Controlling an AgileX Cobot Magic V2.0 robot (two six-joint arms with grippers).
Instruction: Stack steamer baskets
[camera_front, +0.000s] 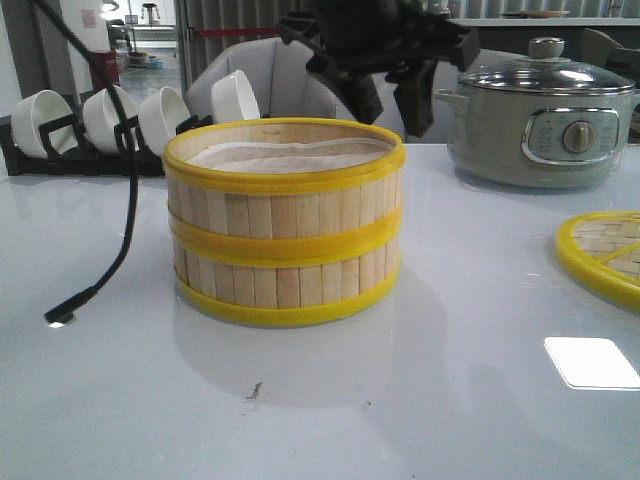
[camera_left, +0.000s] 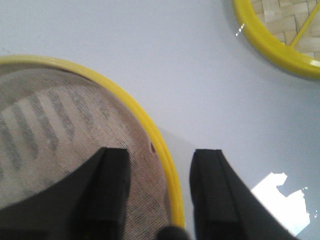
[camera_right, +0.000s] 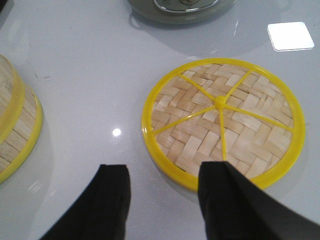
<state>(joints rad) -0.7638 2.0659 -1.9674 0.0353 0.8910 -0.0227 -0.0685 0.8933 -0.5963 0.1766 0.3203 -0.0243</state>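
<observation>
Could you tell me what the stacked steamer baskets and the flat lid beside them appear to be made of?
Steamer baskets: pale bamboo-like slats with glossy yellow rims, probably plastic; white woven cloth liner inside. Lid: plaited bamboo-like strips, with yellow rim and spokes, likely plastic.

No text, brand, number or sign can be read in any of the views. The grey-green electric cooker with a glass lid (camera_front: 540, 120) carries a pale control panel (camera_front: 572, 136) around a round dial, and any markings on it are too small and blurred to make out. A small red-and-white notice on the wall (camera_front: 90, 17) at the far back left shows no legible characters. The two stacked bamboo-slat steamer baskets with yellow rims (camera_front: 285, 220), the flat woven bamboo lid with yellow rim and spokes (camera_right: 222, 120) and the white ceramic bowls on a black rack (camera_front: 110, 118) show only plain surfaces.
</observation>
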